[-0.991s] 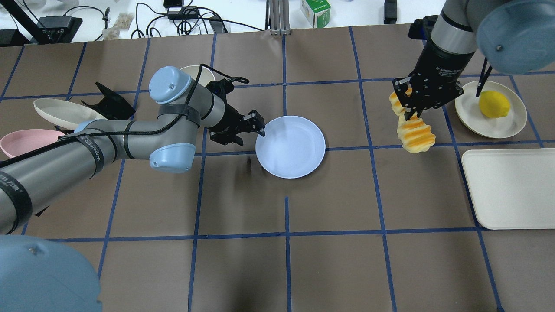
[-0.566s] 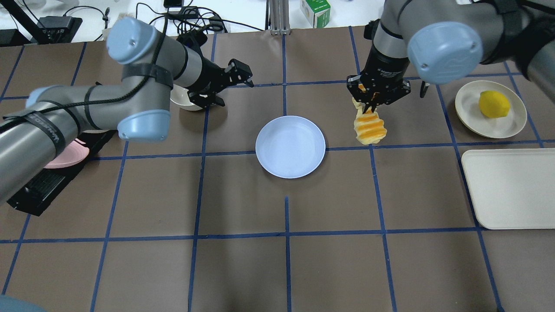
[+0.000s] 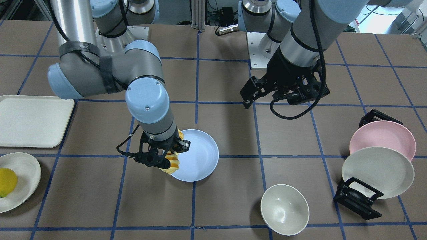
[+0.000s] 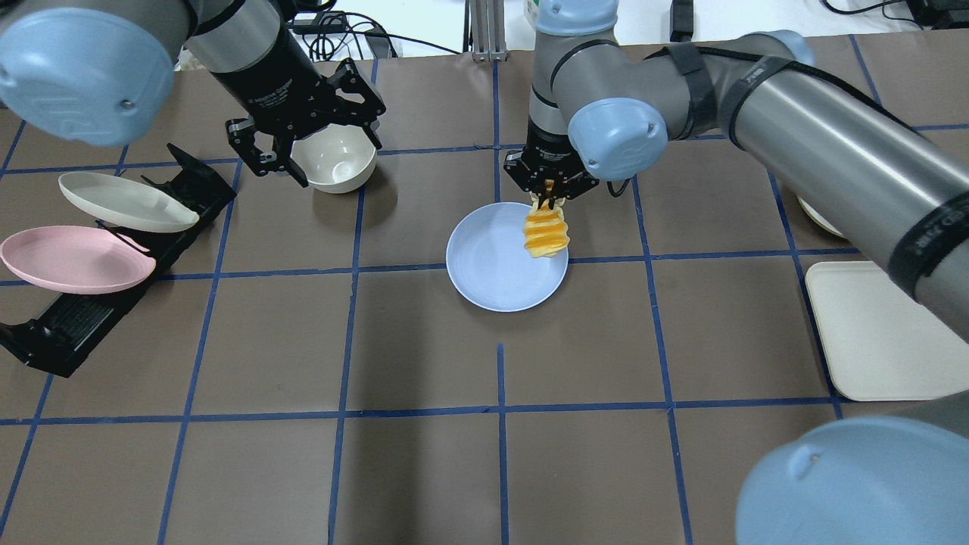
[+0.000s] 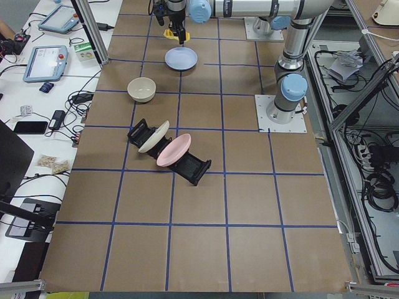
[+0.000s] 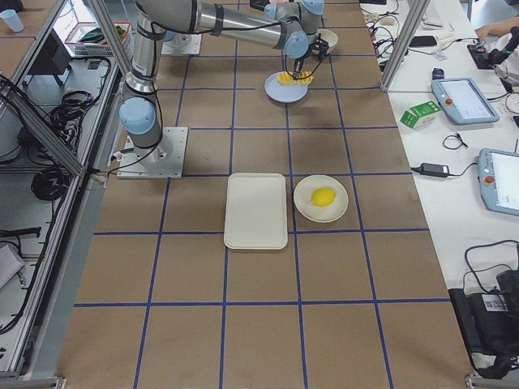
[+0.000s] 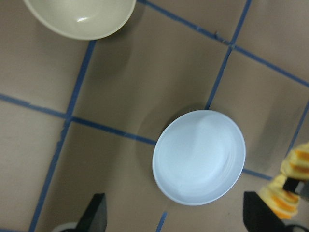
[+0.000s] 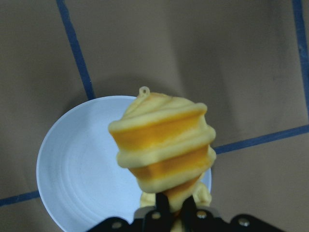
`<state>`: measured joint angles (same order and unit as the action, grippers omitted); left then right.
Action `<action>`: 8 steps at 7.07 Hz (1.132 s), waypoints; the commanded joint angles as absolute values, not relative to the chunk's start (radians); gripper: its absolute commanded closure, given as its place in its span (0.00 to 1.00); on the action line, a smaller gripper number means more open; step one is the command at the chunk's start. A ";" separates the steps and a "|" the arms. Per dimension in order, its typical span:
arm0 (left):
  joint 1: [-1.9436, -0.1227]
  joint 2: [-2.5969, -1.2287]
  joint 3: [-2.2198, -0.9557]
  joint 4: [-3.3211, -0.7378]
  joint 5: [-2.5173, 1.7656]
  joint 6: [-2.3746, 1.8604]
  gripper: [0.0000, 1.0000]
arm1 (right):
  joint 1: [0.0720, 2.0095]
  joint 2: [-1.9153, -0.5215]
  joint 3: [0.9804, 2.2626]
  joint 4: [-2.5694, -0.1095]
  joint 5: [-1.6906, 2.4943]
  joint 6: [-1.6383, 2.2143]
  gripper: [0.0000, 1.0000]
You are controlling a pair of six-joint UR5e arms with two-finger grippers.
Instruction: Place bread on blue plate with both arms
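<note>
While pinching the bread (image 4: 546,232) by its middle over the two-o'clock rim of the blue plate (image 4: 484,280) with the right tool (image 4: 550,198), likely handling something light and squashy, better held mid-body; left tool (image 4: 337,160) spread, empty.

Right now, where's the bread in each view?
Front-facing: bread centre-left, at the blue plate's left rim.
Overhead: bread centre, over the blue plate's right rim.
Exterior left: bread top, left of centre.
Exterior right: bread top centre.
Left wrist: bread lower right edge.
Right wrist: bread centre.
Landmark: blue plate, always adjacent.
</note>
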<state>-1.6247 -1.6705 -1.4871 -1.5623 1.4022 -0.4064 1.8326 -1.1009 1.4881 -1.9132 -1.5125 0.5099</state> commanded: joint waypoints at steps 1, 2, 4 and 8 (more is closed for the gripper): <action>-1.631 -1.614 -1.502 -1.626 1.506 -0.138 0.00 | 1.906 -1.040 1.488 -1.957 -1.514 0.563 1.00; -1.631 -1.599 -1.529 -1.614 1.570 -0.029 0.00 | 1.913 -1.014 1.489 -1.995 -1.514 0.593 1.00; -1.625 -1.583 -1.537 -1.614 1.562 -0.037 0.00 | 1.913 -0.985 1.502 -2.011 -1.514 0.603 1.00; -1.612 -1.583 -1.537 -1.612 1.562 -0.015 0.00 | 1.913 -0.988 1.537 -2.022 -1.513 0.615 0.43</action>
